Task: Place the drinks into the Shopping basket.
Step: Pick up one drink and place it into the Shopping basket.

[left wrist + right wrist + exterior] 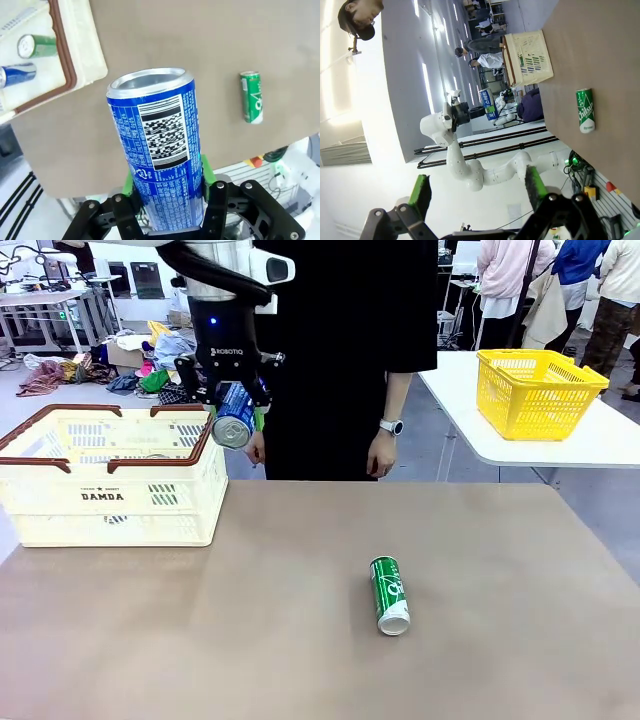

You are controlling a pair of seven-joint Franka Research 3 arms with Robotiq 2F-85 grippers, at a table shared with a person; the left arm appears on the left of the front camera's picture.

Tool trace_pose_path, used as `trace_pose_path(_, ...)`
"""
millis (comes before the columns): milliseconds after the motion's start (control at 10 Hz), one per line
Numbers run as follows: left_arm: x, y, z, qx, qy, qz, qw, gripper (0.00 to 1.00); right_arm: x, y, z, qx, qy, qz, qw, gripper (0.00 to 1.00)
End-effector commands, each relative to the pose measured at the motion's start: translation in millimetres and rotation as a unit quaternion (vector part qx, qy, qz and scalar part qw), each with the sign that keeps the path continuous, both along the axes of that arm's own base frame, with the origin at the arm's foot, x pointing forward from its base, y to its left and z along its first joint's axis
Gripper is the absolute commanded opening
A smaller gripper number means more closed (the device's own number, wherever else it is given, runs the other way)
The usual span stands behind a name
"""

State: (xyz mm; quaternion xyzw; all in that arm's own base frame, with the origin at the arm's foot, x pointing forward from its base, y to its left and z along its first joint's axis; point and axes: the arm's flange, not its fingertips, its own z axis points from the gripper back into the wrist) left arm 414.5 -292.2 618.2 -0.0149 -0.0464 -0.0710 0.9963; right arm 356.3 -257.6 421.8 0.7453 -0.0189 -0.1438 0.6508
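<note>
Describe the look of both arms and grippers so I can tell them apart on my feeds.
Left gripper: black body with white ROBOTIQ lettering and a blue light above it, on a white, rounded arm with a black collar. Its black linkage fingers carry bright green pads. Right gripper: the same black, bolted linkages and green pads. A thick black cable is visible on the left arm.

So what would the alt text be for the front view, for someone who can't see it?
A robot's left gripper holds a blue drink can in the air beside the right end of a cream Shopping basket on a brown table. A green can lies on its side mid-table, and a person in black stands at the far edge.
</note>
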Motion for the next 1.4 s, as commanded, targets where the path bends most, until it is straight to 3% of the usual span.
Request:
trace_pose_path(0, 59, 22, 11, -0.032, 0.005, -0.028, 0.999, 0.00, -2, 1, 5, 0.001, 0.006, 0.002, 1.000, 1.00)
trace_pose_path(200, 101, 61, 16, -0.066, -0.018, -0.024, 0.997, 0.00, -2, 1, 5, 0.001, 0.006, 0.002, 1.000, 1.00)
trace_pose_path(300, 113, 88, 8, -0.073, -0.006, -0.024, 0.997, 0.00, -2, 1, 5, 0.001, 0.006, 0.002, 1.000, 1.00)
trace_pose_path(600, 123, 159, -15, -0.069, -0.022, 0.026, 0.997, 0.00, -2, 1, 5, 0.001, 0.006, 0.002, 1.000, 1.00)
trace_pose_path(1000, 170, 201, -86, -0.077, -0.023, 0.037, 0.996, 0.00, -2, 1, 5, 0.001, 0.006, 0.002, 1.000, 1.00)
trace_pose_path(1300, 174, 205, -108, -0.084, 0.007, 0.064, 0.994, 0.00, -2, 1, 5, 0.001, 0.006, 0.002, 1.000, 1.00)
